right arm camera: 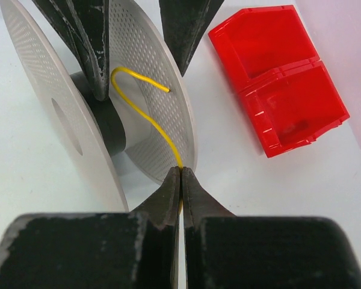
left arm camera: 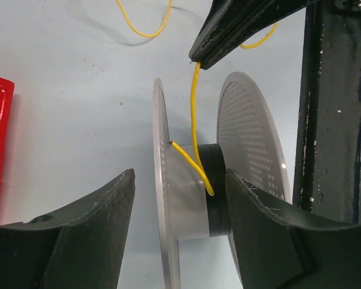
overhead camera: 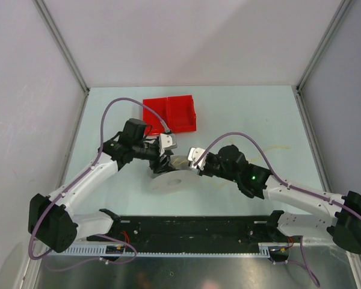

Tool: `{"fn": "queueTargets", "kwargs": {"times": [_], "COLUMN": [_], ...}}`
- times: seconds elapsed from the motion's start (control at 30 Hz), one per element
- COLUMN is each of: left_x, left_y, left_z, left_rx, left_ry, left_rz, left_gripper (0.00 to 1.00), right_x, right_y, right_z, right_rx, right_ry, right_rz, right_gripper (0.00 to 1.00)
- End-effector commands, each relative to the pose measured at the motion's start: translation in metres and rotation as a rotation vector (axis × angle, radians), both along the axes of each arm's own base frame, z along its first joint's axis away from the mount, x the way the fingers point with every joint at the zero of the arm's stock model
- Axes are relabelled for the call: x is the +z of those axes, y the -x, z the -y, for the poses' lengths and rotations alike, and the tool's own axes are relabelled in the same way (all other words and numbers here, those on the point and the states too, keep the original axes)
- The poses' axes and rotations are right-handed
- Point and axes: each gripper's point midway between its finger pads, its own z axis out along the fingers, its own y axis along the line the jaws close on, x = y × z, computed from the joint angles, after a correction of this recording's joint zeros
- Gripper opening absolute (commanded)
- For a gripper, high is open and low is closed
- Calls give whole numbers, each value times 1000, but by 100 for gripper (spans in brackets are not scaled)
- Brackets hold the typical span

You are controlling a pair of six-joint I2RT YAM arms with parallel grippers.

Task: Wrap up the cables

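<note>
Our right fingers (right arm camera: 168,198) are pinched shut on the wire (right arm camera: 145,117), just beside the spool (right arm camera: 60,102). Its end seems hooked into a flange (right arm camera: 141,36), and it crosses the hub (right arm camera: 108,129). The rest trails loose on the surface (left arm camera: 78,90). Our left fingers (left arm camera: 90,235) stand wide, straddling that flange and gripping nothing. We judge the wire light, springy and kink-prone, so it is best held near the spool under gentle tension.

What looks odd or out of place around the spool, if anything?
Nothing is damaged or spilled. Only the yellow wire looks untidy: it bows slackly over the hub of the spool instead of lying snug, between the flange and the shut right hand.
</note>
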Motion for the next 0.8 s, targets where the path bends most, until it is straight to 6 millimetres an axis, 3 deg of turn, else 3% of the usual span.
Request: {"fn": "queueTargets", "kwargs": {"times": [0.0,0.33,0.47,0.67,0.77], "left_x": [-11,-22,-22,-22,-22], "left_y": [-2,0,0,-2,-4], "left_z": [0,4,5,4,4], "left_rx": [8,-26,-31,-26,-24], "left_ry": [-37,-68,-67,-74,-77], "left_rz": [11,20,20,24,32], "left_gripper": [65,36,35,44,43], "right_x": [12,6,5,3,1], "right_y": [-3,0,1,2,1], "right_z": [-5,-10,-13,-15,-14], "right_rx": [-4,21,31,32,24], "right_ry": [-41,-32,-30,-26,-20], "right_rz": [46,45,49,49,45], "right_gripper": [0,0,0,0,0]}}
